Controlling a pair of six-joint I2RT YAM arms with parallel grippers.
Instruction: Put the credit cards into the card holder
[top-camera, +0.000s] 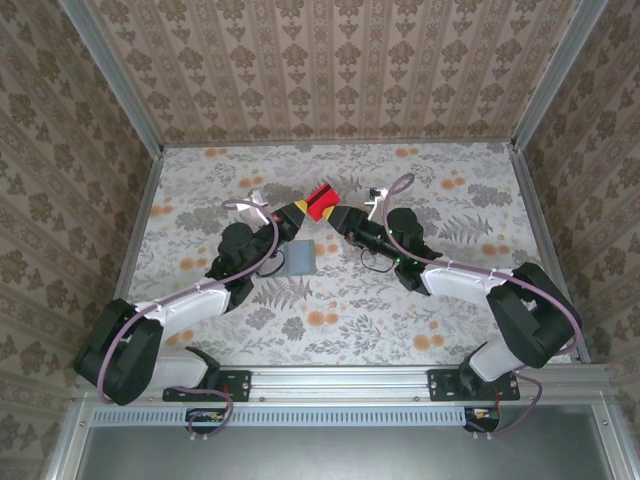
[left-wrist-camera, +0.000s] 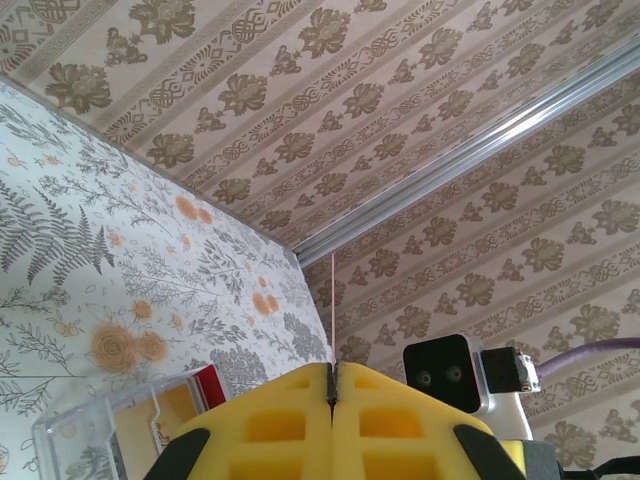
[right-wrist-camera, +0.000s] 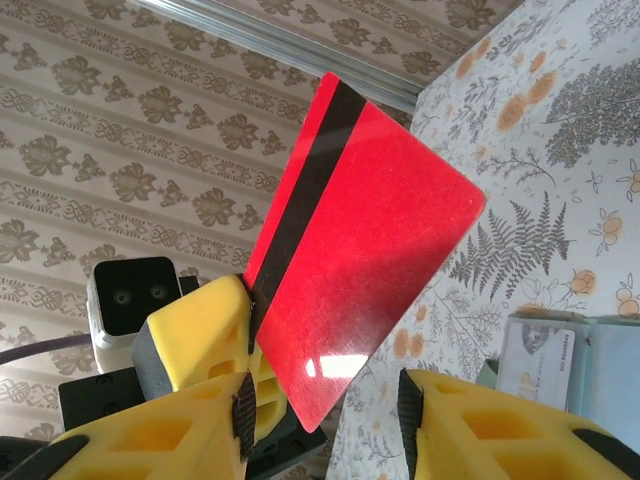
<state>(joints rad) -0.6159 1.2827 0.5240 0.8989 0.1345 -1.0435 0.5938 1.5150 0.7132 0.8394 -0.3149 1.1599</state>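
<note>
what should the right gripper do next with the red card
Probably close the right gripper on the red card. Its jaws stand open with the card's lower corner between them. The left gripper is shut on the card's other edge, so a second grasp looks ready. The card holder lies apart, unheld.

My left arm (top-camera: 190, 303) and right arm (top-camera: 460, 280) are white tubes between thick black joints, each with a thin lilac cable (left-wrist-camera: 590, 349) along it and a black base plate (top-camera: 228, 380) at the bottom. My left gripper (left-wrist-camera: 332, 388) and right gripper (right-wrist-camera: 325, 400) have fingers (left-wrist-camera: 400, 430) of yellow plastic with square hollows and black corners. A small black camera box (left-wrist-camera: 447, 373) with two round holes sits on a white mount.
</note>
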